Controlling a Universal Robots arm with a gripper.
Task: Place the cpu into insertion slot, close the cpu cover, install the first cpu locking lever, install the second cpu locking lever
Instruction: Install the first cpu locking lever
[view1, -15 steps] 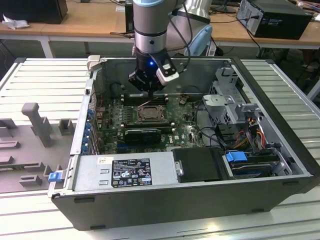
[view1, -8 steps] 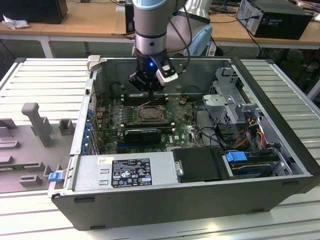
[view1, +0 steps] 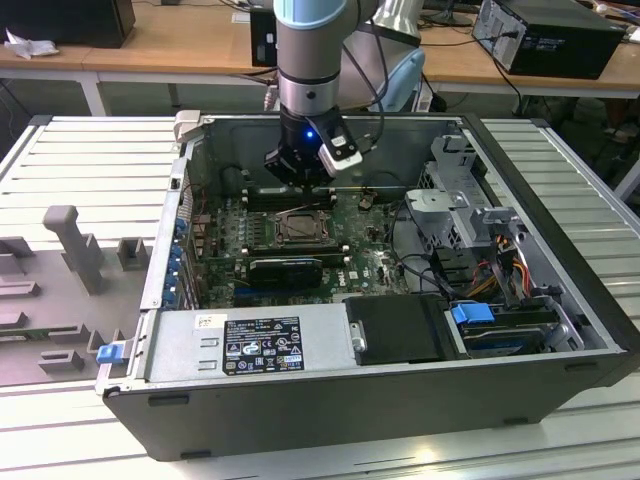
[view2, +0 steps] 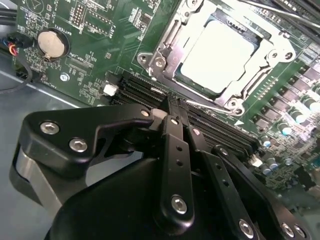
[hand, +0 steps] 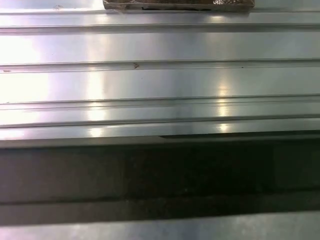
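Note:
The cpu (view2: 217, 55) shows its pale face, lying flat in the insertion slot (view1: 300, 228) on the green motherboard. The silvery cpu cover (view2: 166, 47) lies down around it as a frame. A thin wire locking lever (view2: 210, 106) runs along the socket edge next to the black memory slots (view2: 150, 92). My gripper (view2: 169, 102) is shut with nothing between its black fingers (view2: 175, 150), its tip just beside the end of that lever. In the exterior view the gripper (view1: 300, 172) hangs inside the open computer case, just behind the socket.
The case (view1: 560, 250) walls surround the board. A power supply (view1: 255, 345) and drive bay (view1: 470, 320) fill the near side, with cables (view1: 410, 265) at the exterior view's right. A coin battery (view2: 51, 43) sits on the board. The ribbed metal table (hand: 160, 80) carries grey fixtures (view1: 70, 245).

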